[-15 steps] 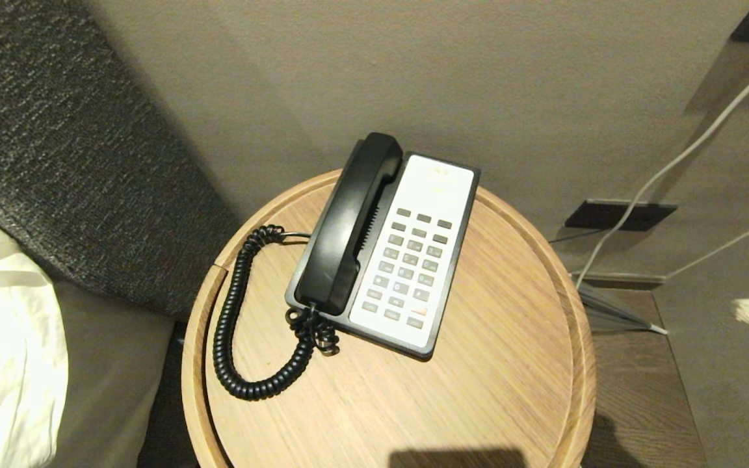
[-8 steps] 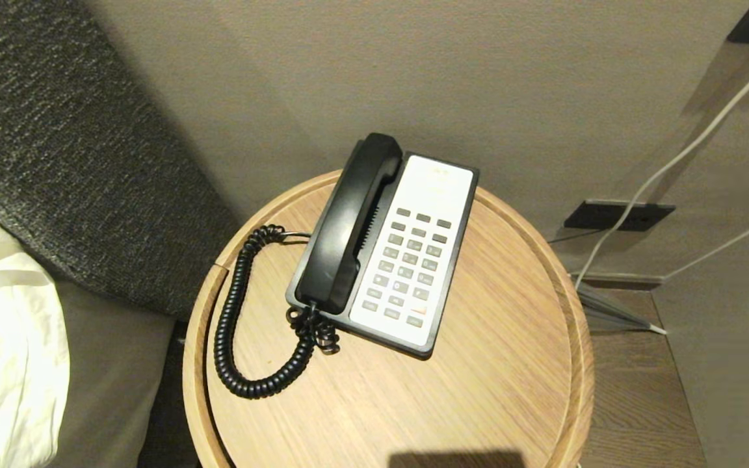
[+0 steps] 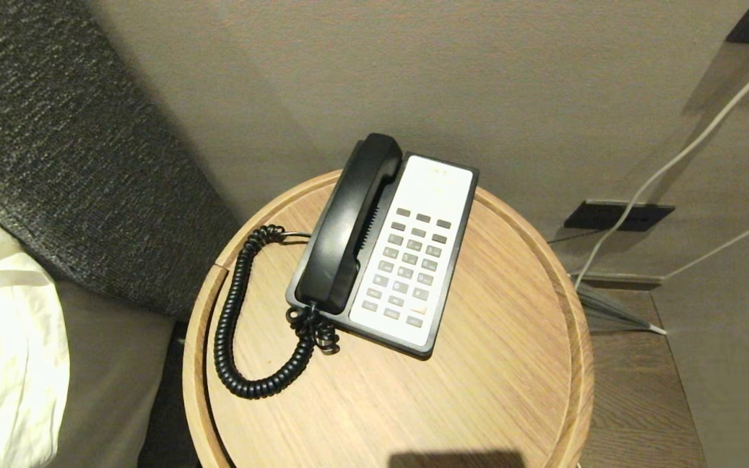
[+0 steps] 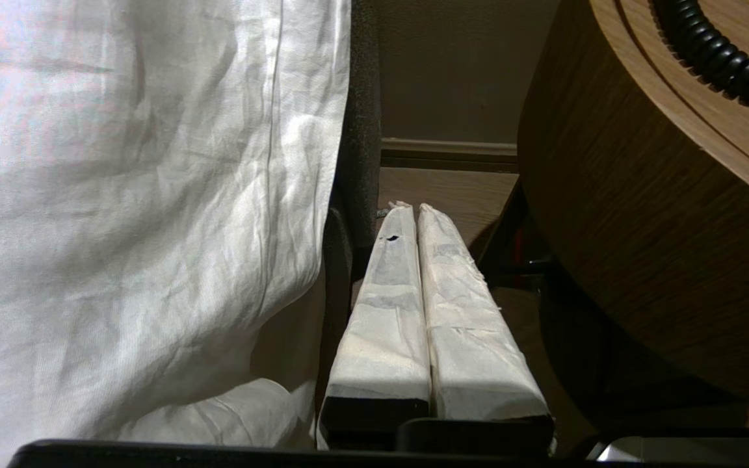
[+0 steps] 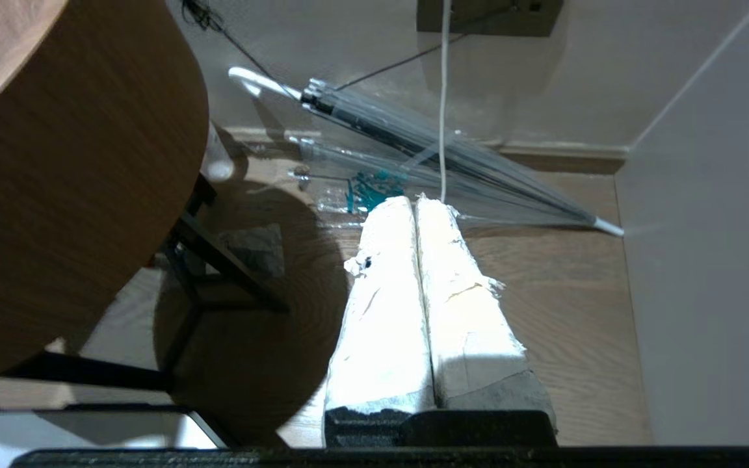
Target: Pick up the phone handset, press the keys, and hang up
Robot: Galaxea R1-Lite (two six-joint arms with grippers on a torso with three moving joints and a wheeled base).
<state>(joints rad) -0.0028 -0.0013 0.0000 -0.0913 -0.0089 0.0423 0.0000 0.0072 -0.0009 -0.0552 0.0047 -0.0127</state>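
The long, curved, glossy black plastic phone handset [image 3: 348, 224] lies in the cradle on the left side of the black-and-white phone base [image 3: 413, 260]. Its long axis runs from near-left to far-right, the end with the black coiled cord [image 3: 231, 325] pointing toward the robot. The cord loops out to the left over the round light wooden table [image 3: 511, 364] and comes back to the base.

Behind the table stands a plain beige wall [image 3: 478, 78], at the left a dark grey fabric headboard [image 3: 56, 143] and white bedding [image 3: 4, 338]. On the wooden floor at the right lies what seems a transparent folded umbrella [image 5: 426, 149].

The left gripper [image 4: 410, 211] hangs low between bedding and table, its white-wrapped fingers pressed together, empty. The right gripper [image 5: 415, 201] hangs low at the table's right, likewise closed and holding nothing.
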